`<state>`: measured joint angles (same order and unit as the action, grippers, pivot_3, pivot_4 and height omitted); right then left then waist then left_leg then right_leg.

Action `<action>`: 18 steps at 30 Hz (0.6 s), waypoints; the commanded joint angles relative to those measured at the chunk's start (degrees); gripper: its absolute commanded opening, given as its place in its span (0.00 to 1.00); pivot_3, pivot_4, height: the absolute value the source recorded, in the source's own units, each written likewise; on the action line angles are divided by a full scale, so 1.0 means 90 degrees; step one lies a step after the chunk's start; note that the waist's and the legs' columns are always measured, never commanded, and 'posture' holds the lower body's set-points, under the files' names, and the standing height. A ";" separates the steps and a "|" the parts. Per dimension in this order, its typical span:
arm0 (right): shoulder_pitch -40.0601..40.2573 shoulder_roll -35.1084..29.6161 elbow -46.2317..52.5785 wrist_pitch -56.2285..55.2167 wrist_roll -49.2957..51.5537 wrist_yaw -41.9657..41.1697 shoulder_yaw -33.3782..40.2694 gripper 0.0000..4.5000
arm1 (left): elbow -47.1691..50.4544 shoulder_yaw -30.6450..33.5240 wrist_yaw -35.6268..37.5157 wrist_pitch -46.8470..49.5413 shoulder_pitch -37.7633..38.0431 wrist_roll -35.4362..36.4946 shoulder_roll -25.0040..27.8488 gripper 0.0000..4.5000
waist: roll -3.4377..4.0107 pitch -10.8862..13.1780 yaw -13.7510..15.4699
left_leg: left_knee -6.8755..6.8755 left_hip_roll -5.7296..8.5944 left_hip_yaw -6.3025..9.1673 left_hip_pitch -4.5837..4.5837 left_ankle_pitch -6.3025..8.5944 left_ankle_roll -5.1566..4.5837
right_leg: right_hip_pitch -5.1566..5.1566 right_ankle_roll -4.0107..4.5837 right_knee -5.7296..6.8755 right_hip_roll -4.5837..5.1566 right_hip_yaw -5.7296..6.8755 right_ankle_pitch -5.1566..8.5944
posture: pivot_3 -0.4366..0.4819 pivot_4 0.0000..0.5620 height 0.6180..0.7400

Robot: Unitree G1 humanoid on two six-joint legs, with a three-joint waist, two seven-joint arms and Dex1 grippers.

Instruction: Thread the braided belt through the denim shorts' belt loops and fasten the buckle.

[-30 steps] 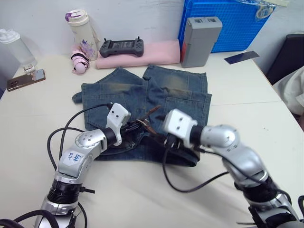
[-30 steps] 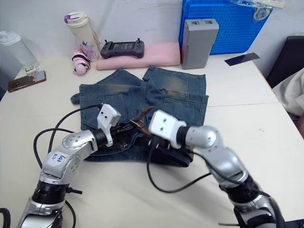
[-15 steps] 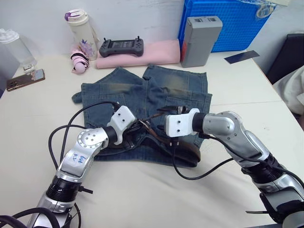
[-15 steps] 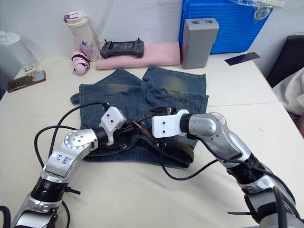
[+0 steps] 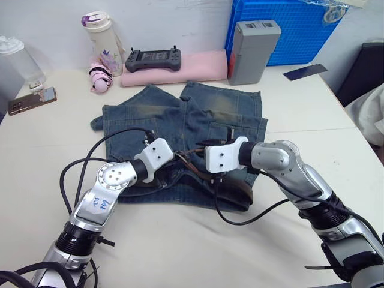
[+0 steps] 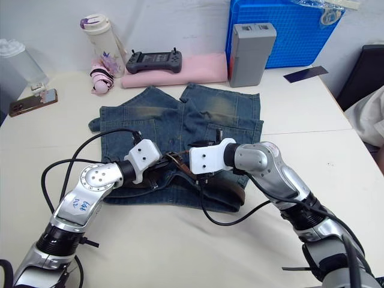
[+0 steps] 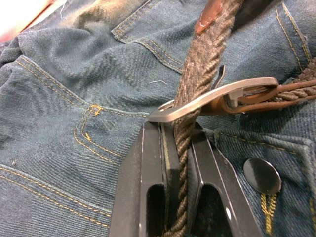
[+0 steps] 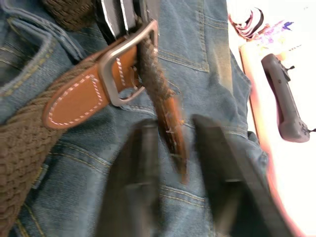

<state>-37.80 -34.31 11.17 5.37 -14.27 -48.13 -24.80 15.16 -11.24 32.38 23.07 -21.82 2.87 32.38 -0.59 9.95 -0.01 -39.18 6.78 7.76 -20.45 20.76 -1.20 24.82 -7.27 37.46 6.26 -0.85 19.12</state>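
Two grippers meet over the front of the faded blue-grey denim shorts [image 5: 180, 129], which lie flat on the pale table [image 5: 54, 138]. I have the dark brown woven braided belt [image 7: 197, 84] already lying along the waistband, so I judge the threading largely done and the fastening in hand.

My left gripper [image 7: 175, 148] is clamped on the braided strap just short of the small silver rectangular buckle [image 7: 217, 96]; in the left wrist view the strap runs between the two black fingers and on through the metal frame, its long axis in line with those fingers. The tan leather tab [image 8: 81, 96] joins the buckle to the rest of the belt.

My right gripper [image 8: 170, 148] is closing, its fingers nearly shut on the belt's tan leather tip [image 8: 173, 126]. That tip lies past the buckle on the right gripper's side, its length roughly in line with the right fingers. So the right arm is nearer the free end; I think closing on the tip and drawing it away from the buckle, while the left lets go of the strap, is what the next move turns on.

I cannot tell whether the pin has seated in the weave.
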 commanded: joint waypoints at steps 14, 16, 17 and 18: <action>0.0203 0.0267 0.0349 0.0407 -0.0185 0.0113 0.0198 0.00 | -0.0101 0.2877 0.2137 0.1540 0.0587 0.2879 0.1260 0.74 | 0.0002 0.0001 -0.0009 | 0.0002 -0.0006 -0.0003 -0.0003 -0.0001 0.0004 | 0.0024 0.0015 0.0015 0.0002 0.0020 -0.0006 | 0.48 0.27 0.82; 0.0226 0.0286 0.0351 0.0411 -0.0224 0.0135 0.0206 0.00 | -0.0822 0.3094 0.2244 0.1472 0.0272 0.2956 0.1400 0.74 | 0.0001 0.0001 0.0011 | -0.0004 -0.0005 -0.0003 -0.0002 -0.0002 0.0006 | 0.0021 0.0020 0.0016 0.0005 0.0023 -0.0009 | 0.48 0.27 0.82; 0.0241 0.0292 0.0357 0.0413 -0.0240 0.0149 0.0213 0.00 | -0.1250 0.3001 0.2282 0.1263 0.0095 0.2760 0.1504 0.69 | 0.0001 0.0001 0.0021 | -0.0006 -0.0004 0.0003 -0.0003 -0.0005 0.0010 | 0.0017 0.0022 0.0016 0.0005 0.0031 -0.0011 | 0.48 0.27 0.82; 0.0263 0.0300 0.0381 0.0423 -0.0245 0.0167 0.0232 0.00 | -0.1674 0.2749 0.2381 0.0864 -0.0041 0.2407 0.1634 0.63 | 0.0001 0.0001 0.0015 | -0.0006 -0.0004 0.0009 -0.0002 -0.0009 0.0015 | 0.0014 0.0027 0.0016 0.0005 0.0037 -0.0014 | 0.48 0.27 0.82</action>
<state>-35.41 -31.80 12.14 9.07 -16.10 -47.18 -24.40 2.45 14.34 52.66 34.04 -21.31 26.32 46.41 -0.58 9.96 0.12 -39.23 6.75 7.86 -20.47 20.67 -1.04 24.94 -7.00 37.60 6.31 -0.49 18.97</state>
